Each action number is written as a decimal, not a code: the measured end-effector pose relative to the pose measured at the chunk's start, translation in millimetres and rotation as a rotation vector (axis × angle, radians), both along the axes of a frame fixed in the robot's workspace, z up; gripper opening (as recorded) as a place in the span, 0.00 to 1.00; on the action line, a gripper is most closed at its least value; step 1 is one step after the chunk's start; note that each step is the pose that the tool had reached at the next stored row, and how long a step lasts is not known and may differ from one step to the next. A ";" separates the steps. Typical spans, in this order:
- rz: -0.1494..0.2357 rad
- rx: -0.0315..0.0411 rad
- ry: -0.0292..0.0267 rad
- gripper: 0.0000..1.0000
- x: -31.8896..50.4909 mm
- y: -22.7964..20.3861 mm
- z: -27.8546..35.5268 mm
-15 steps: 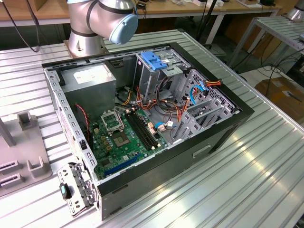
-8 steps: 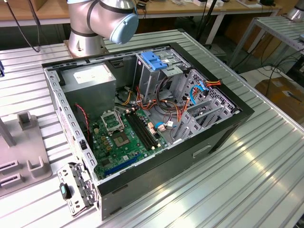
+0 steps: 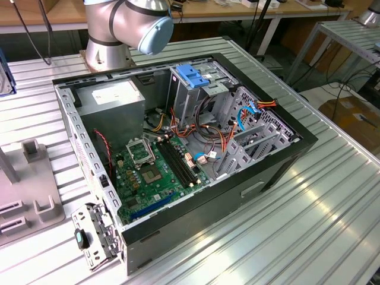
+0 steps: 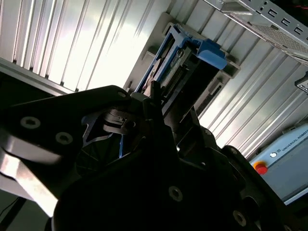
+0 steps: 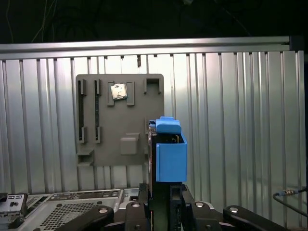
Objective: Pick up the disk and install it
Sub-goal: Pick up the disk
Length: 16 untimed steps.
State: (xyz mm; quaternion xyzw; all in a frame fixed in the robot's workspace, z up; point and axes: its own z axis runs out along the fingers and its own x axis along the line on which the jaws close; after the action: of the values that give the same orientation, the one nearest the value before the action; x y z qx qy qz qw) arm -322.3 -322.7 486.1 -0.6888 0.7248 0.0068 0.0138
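The pincer (image 5: 161,193) is clamped on the disk (image 5: 171,155), which stands on edge straight out from between its jaws, blue rail facing the first wrist view; beyond the pincer lies a grey fixture plate (image 5: 120,130) on the ribbed metal table (image 5: 240,120)

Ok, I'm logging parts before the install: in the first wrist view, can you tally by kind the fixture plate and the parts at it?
Grey fixture plate: 1
Disk with blue rails: 1
Small silver square chip: 1
Memory sticks: 2
Total: 5
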 end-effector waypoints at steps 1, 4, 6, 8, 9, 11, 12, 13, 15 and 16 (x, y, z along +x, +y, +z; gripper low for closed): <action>0.000 0.0000 0.0000 0.35 2.1 0.0 0.0; 0.000 0.0000 0.0001 0.35 12.5 0.0 0.0; 0.000 0.0000 0.0001 0.35 18.0 0.0 0.0; 0.000 0.0000 0.0000 0.35 18.0 0.0 0.0; 0.000 -0.0001 0.0001 0.35 18.1 0.0 0.6; 0.000 -0.0002 0.0001 0.35 18.1 0.0 2.8; 0.000 -0.0002 0.0002 0.35 18.1 0.0 3.6; 0.000 -0.0002 0.0001 0.35 18.1 0.0 3.7; 0.000 -0.0001 -0.0001 0.35 18.1 0.0 3.7; 0.000 -0.0002 0.0000 0.35 18.1 0.0 3.7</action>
State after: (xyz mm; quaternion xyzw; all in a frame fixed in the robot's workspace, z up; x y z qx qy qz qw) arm -304.1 -322.7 489.8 -0.6888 0.7248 0.0067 0.0138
